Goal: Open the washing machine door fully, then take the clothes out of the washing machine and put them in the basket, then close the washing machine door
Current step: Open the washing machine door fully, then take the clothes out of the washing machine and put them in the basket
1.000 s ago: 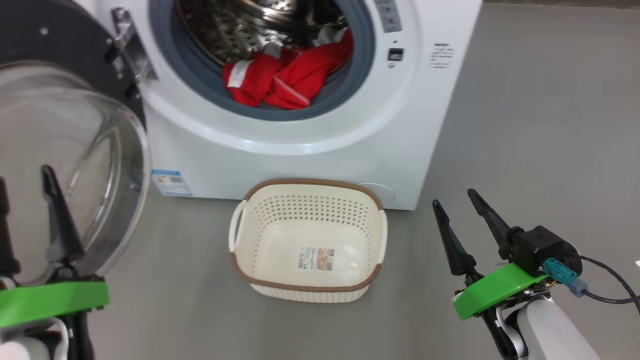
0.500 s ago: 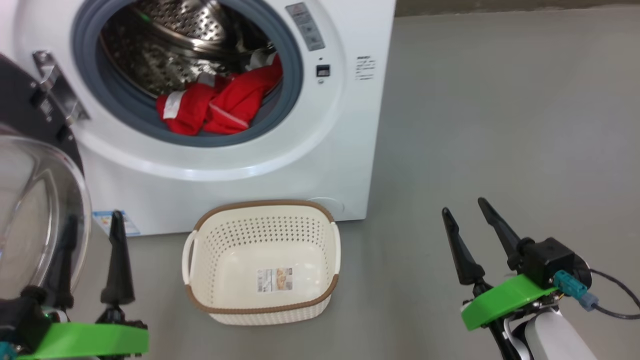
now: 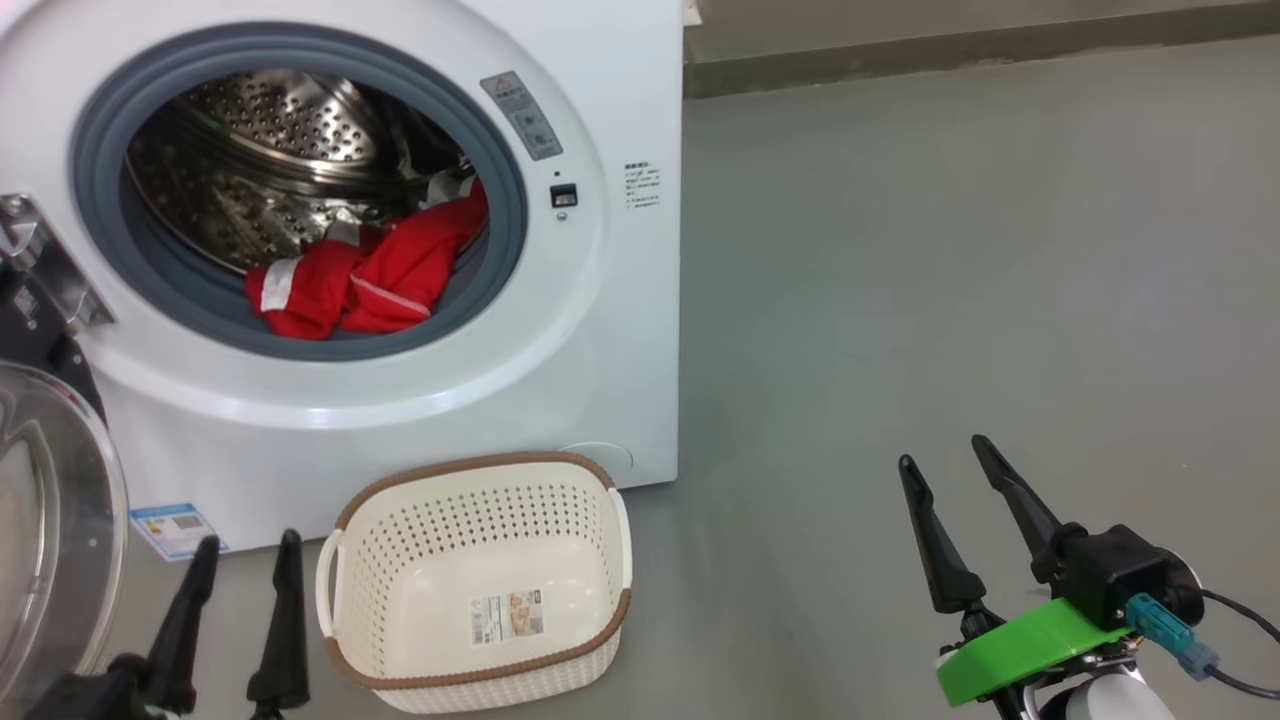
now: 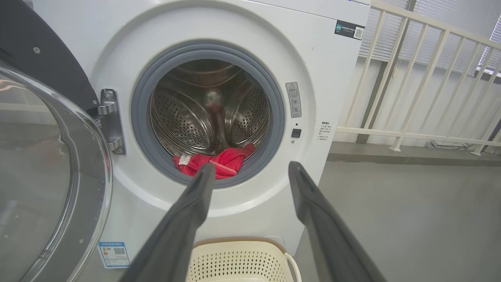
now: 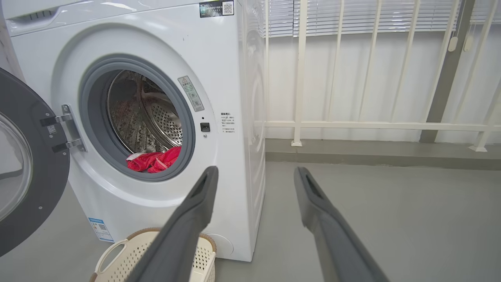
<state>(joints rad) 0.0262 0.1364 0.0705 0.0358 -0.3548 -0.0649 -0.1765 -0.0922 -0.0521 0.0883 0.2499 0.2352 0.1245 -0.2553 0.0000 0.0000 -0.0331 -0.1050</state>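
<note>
Head view: washing machine (image 3: 620, 330), white, boxy, mouth facing the robot. Door (image 3: 50, 520) swung wide on its left hinge (image 3: 45, 265), with a clear bulging glass bowl.

Clothes (image 3: 370, 275): red fabric, white trim, heaped low at the front of the perforated steel drum (image 3: 260, 140) against the grey rubber ring (image 3: 505, 200). The heap runs lower left to upper right.

Basket (image 3: 470, 462): cream perforated plastic, rounded rectangle, brown woven-look rim. It stands on the grey floor (image 3: 950, 250) just before the washer, long axis along the washer's front, paper label (image 3: 508, 615) flat inside.

Left gripper (image 3: 249, 543) and right gripper (image 3: 943, 452): fingers spread wide, holding nothing.

Wrist views add a white railing (image 4: 411, 135) and slatted blinds (image 5: 352, 15).
</note>
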